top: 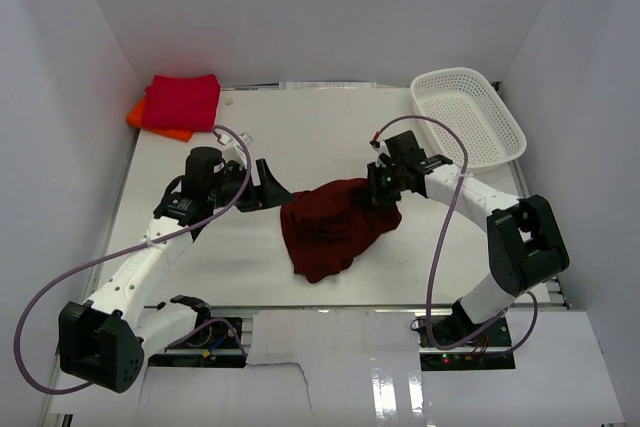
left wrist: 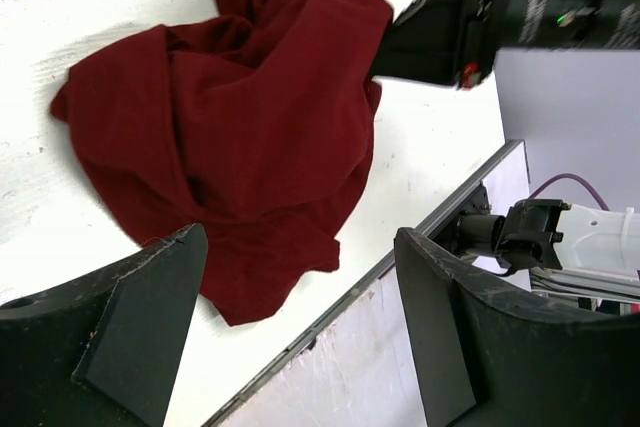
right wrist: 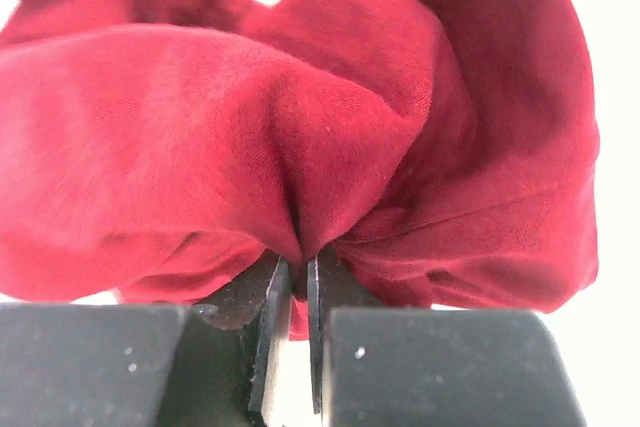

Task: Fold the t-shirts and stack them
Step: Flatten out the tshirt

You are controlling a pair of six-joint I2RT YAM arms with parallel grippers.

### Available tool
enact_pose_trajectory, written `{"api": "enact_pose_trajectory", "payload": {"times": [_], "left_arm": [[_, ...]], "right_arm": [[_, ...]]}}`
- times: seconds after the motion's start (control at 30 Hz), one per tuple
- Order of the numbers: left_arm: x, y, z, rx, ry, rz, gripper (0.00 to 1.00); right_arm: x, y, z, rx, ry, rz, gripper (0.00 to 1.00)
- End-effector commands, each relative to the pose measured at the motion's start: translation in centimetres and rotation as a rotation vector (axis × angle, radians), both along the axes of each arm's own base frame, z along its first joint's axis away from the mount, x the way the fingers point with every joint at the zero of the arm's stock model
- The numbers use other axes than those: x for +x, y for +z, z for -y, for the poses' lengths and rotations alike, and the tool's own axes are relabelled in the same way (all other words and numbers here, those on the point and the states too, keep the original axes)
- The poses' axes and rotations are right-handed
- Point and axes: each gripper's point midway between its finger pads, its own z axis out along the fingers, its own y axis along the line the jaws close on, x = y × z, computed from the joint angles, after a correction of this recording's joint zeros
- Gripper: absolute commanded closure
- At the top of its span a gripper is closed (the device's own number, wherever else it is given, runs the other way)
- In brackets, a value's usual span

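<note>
Shirts: maroon t-shirt (top: 335, 229) lies crumpled in the middle of the table (top: 320, 137). Right pincer (top: 384, 193) pinches a fold at its right edge; left pincer (top: 274, 190) hangs spread just beside its left edge. Crimson t-shirt (top: 183, 101) sits folded on orange t-shirt (top: 137, 113), far-left corner.

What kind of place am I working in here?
Probably a lab robot workcell, not a home: plain white panel walls box in a white table holding a maroon t-shirt, a folded red t-shirt and a mesh basket.
</note>
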Motion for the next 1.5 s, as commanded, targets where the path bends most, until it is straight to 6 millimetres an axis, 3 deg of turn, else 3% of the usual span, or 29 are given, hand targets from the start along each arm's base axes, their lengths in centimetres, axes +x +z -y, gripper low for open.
{"api": "enact_pose_trajectory", "payload": {"times": [0.0,0.17,0.5,0.53,0.57,0.6,0.67,0.7,0.83,1.07,1.13,1.27,1.47], "left_arm": [[0.2,1.9,0.1,-0.011,-0.005,0.052,0.14],[0.3,1.6,0.4,-0.010,-0.015,0.040,0.14],[0.8,0.6,0.8,0.025,-0.022,0.031,0.14],[1.2,0.9,0.9,0.031,-0.018,0.042,0.14],[1.6,0.6,0.8,0.048,-0.006,0.043,0.14],[1.7,0.3,1.0,0.060,-0.009,0.038,0.14],[2.2,0.4,1.0,0.073,-0.001,0.042,0.14],[2.4,0.0,0.8,0.088,0.012,0.035,0.15],[2.7,0.1,0.6,0.109,0.031,0.044,0.15],[3.6,-0.5,-0.1,0.182,0.048,0.023,0.15],[4.1,-1.3,-0.4,0.222,0.063,0.001,0.16],[4.8,-1.9,-0.7,0.260,0.075,-0.013,0.16],[6.0,-1.3,-0.6,0.282,0.075,-0.002,0.16]], "right_arm": [[3.5,8.4,-5.1,0.246,0.102,0.162,0.92],[2.6,15.4,-9.5,0.543,0.265,0.142,0.92],[-0.2,24.5,-11.7,0.906,0.457,0.124,0.92],[-0.3,24.6,-12.0,0.912,0.475,0.118,0.88],[-0.4,24.9,-12.1,0.910,0.481,0.107,0.75],[0.3,24.4,-12.2,0.875,0.473,0.162,0.48],[0.8,23.0,-11.6,0.746,0.406,0.121,0.32],[2.7,21.5,-11.1,0.627,0.372,0.232,0.22],[4.4,17.4,-7.9,0.325,0.265,0.257,0.20],[4.6,9.8,-0.6,-0.104,0.140,0.264,0.18],[3.8,7.6,0.5,-0.157,0.139,0.226,0.18],[3.8,4.9,1.1,-0.206,0.140,0.183,0.19],[5.4,2.4,0.2,-0.221,0.148,0.161,0.20]]}}
